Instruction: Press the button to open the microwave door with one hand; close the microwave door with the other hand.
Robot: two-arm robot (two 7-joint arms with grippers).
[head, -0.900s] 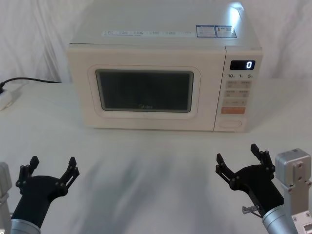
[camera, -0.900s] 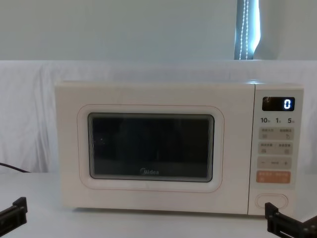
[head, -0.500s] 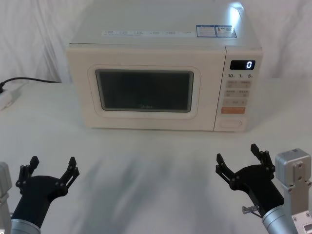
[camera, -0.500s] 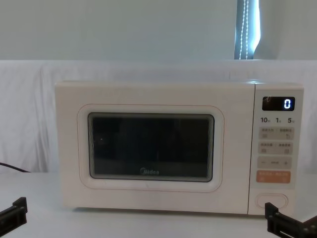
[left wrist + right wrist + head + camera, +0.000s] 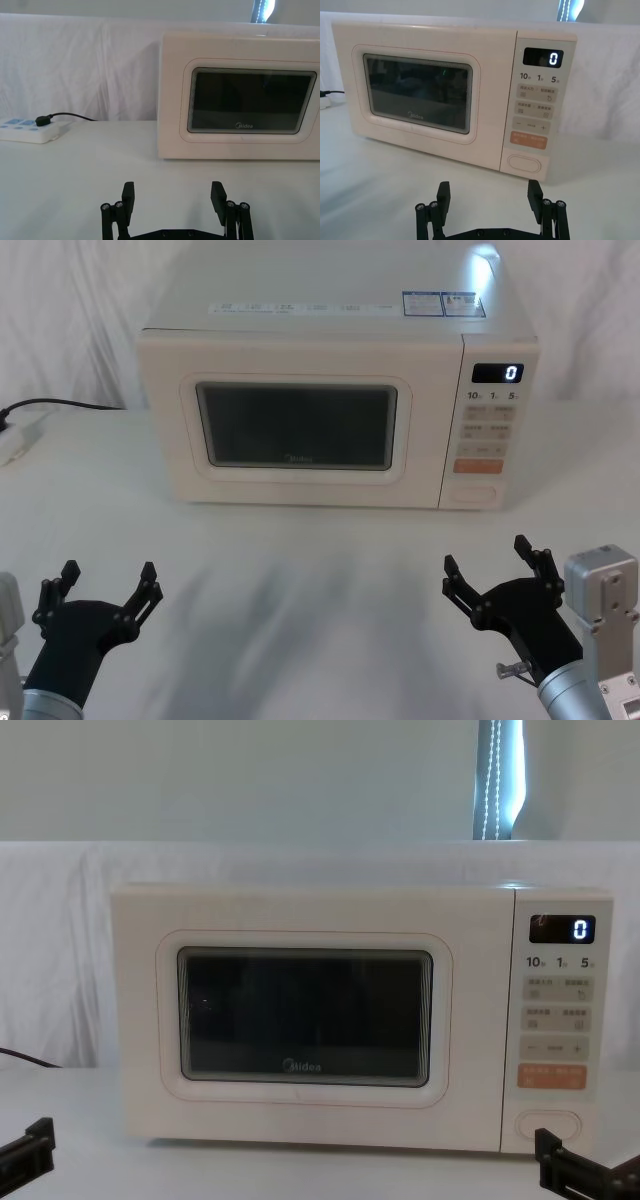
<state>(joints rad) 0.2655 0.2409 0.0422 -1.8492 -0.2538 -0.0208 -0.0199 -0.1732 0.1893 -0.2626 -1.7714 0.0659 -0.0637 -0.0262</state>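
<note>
Head view has the button (image 5: 472,496) sitting at the bottom of the narrow control panel (image 5: 488,430), right under the orange key (image 5: 478,466), at the front right corner of the microwave, and nothing is touching it yet. The microwave door (image 5: 300,426) takes up the rest of the front to the left of the panel and looks fully shut, flush with the case, so I'd say the job hasn't really started. The display (image 5: 497,373) reads 0. The right gripper (image 5: 490,565) hangs low over the white table (image 5: 300,580), well short of the microwave but roughly lined up with that panel side, jaws spread wide with nothing in them (makes sense if it's the one meant to poke the button). The left gripper (image 5: 105,583) is parked on the other side, also near the table's front edge, jaws wide and empty, roughly opposite the door's left edge, which would suit pushing the door closed later on. Off to the far left a power strip (image 5: 27,130) with a black plug lies on the table, well apart from everything.
</note>
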